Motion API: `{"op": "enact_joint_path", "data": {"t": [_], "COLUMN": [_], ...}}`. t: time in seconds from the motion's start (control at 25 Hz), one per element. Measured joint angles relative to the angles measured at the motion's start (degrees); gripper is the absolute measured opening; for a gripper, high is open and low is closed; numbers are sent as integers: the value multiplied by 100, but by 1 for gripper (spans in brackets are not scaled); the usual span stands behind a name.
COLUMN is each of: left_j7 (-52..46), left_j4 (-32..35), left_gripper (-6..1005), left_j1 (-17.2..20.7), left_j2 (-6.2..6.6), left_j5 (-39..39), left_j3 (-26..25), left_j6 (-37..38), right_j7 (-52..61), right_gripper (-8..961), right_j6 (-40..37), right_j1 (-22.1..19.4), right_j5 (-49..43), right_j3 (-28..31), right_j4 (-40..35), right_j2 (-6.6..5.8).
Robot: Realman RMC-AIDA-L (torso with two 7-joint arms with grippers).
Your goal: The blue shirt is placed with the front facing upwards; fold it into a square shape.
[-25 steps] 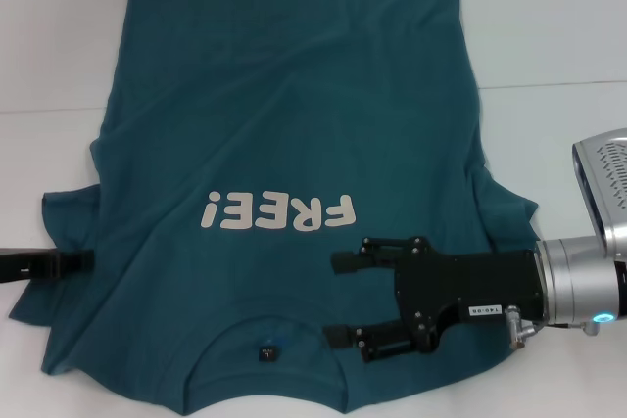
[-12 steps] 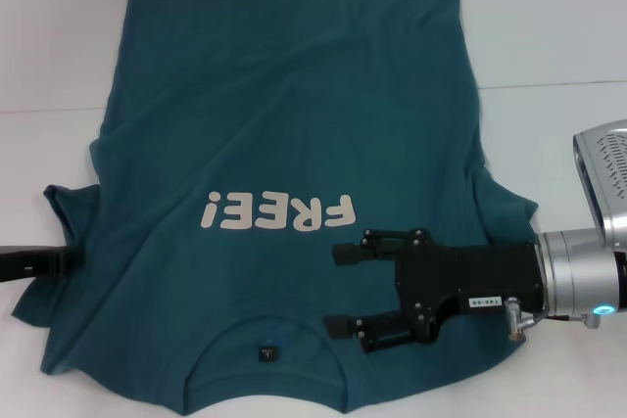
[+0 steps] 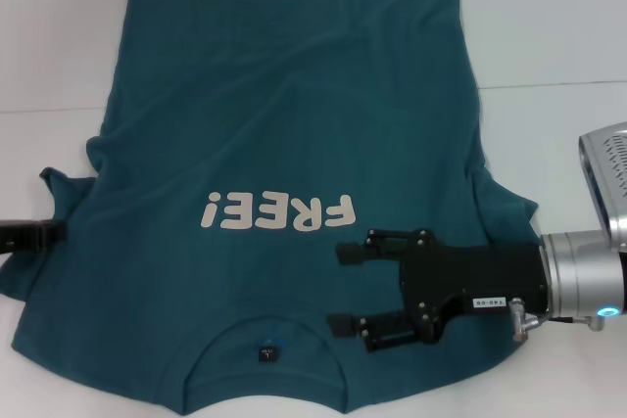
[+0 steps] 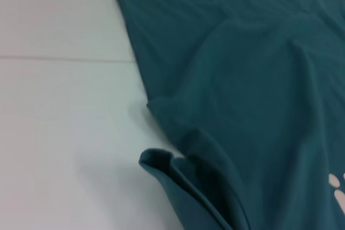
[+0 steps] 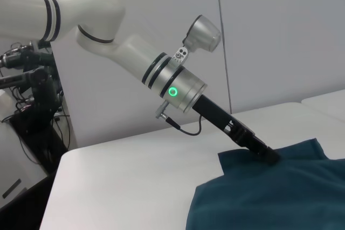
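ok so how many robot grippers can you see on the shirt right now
2. The right gripper hovers open over the blue shirt beside the collar; the left gripper is at its left sleeve edge.

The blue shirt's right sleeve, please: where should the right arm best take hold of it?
Probably the right sleeve's outer hem, approached from the right side: it lies flat past the blue shirt's body on the table, so that free edge could be pinched.
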Motion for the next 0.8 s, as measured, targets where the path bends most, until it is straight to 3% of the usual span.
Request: {"op": "enact_joint_path", "data": {"t": [0.32, 0.8], "left_j7": [-303, -341], "left_j4": [248, 138], "left_gripper": [34, 48], "left_j1": [-67, -33], "left_j2": [165, 207], "left_j5": [278, 325], "left_j3": [230, 201], "left_j6": [220, 357], "right_j7": [84, 84], "right_gripper": [916, 916], "right_j6": [-34, -16], "right_j1": [-17, -22], "right_j5": [-19, -23], "right_j3": [107, 106], "right_j4": [-6, -9], "right_j2": [-6, -9]}}
